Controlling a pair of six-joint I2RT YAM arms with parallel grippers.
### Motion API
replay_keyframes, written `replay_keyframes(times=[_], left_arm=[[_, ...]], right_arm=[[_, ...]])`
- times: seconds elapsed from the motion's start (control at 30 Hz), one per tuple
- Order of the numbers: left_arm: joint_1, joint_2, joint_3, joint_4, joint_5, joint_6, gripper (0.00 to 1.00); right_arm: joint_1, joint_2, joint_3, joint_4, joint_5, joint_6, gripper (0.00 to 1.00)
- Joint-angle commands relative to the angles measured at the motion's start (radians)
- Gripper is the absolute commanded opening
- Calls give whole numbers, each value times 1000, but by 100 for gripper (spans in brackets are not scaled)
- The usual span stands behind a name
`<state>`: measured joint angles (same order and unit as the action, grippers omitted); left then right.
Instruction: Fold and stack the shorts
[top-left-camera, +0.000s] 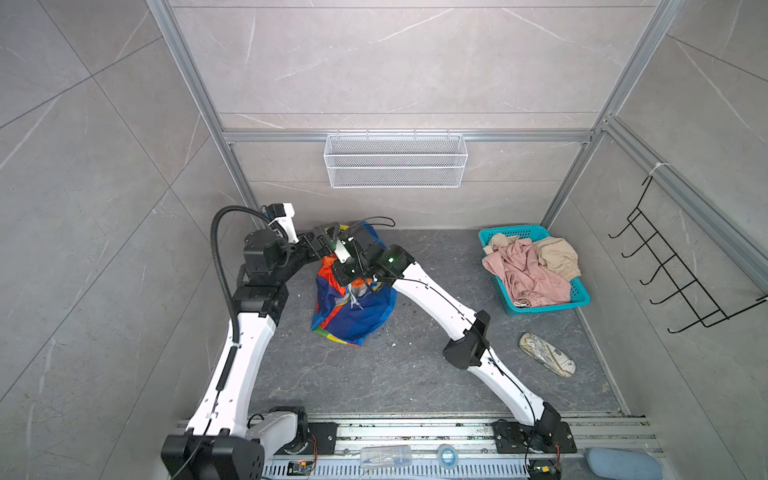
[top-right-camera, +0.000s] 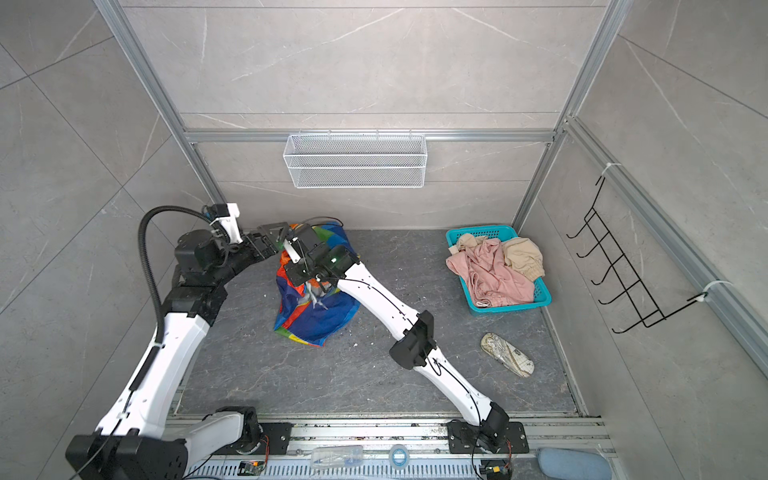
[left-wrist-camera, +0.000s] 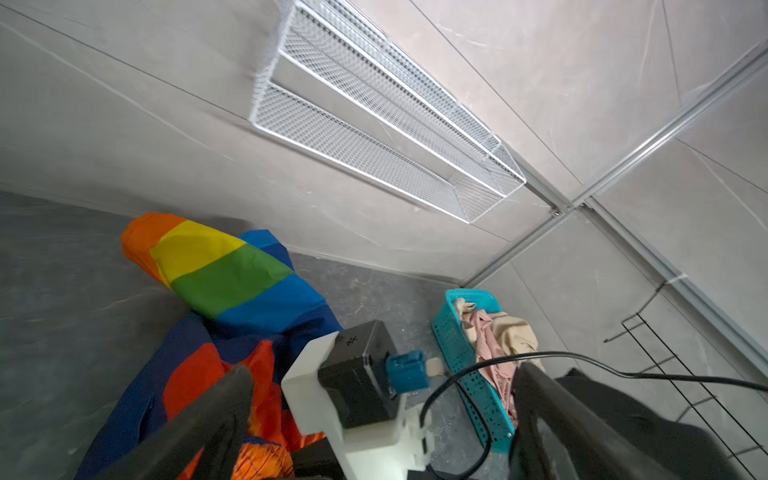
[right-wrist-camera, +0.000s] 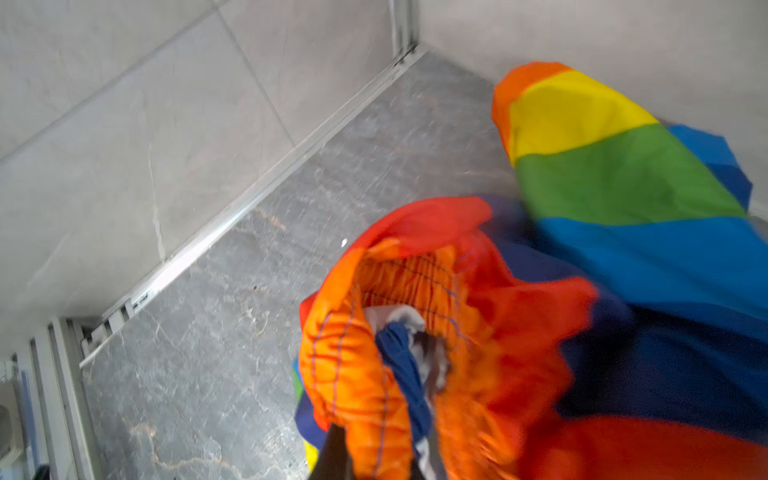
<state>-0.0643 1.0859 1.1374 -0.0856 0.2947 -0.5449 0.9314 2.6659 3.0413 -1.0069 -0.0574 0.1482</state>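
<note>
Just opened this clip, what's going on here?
Both arms are bent over the rainbow shorts, which lie crumpled on the table, not yet folded. The right pincer appears to pinch the bunched orange waistband. The left pincer hangs wide open beside it, holding nothing. The pink shorts and beige shorts sit heaped in the teal basket at the far right, untouched.
</note>
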Motion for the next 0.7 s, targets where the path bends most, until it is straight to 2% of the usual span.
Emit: replay_keyframes(times=[0.0,0.07,0.17,0.23,0.33,0.4,0.47,0.6,0.67], left_arm=[[1,-67,-164,65,-239,51,99],[1,-106,-257,185,-271,28,99],[1,-110,-265,177,-272,24,99],[0,-74,-210,72,-254,25,99],[0,33,-46,-202,-237,69,99],[0,88,27,-333,-296,42,99],[0,105,42,-394,-334,27,99],[0,73,-10,-398,-288,26,99],[0,59,-29,-394,-216,42,99]], right_arm=[[-9,28,43,-166,-45,-59,28],[-11,-20,-21,-154,-56,-59,45],[-17,-119,-142,-130,-56,-53,63],[-25,-190,-226,-109,-58,-39,72],[-44,-308,-413,-29,-52,-1,85],[-68,-391,-565,34,-48,26,91],[-102,-478,-728,114,-53,53,96],[-165,-642,-1081,355,-122,144,99],[-189,-680,-1216,476,-176,212,99]])
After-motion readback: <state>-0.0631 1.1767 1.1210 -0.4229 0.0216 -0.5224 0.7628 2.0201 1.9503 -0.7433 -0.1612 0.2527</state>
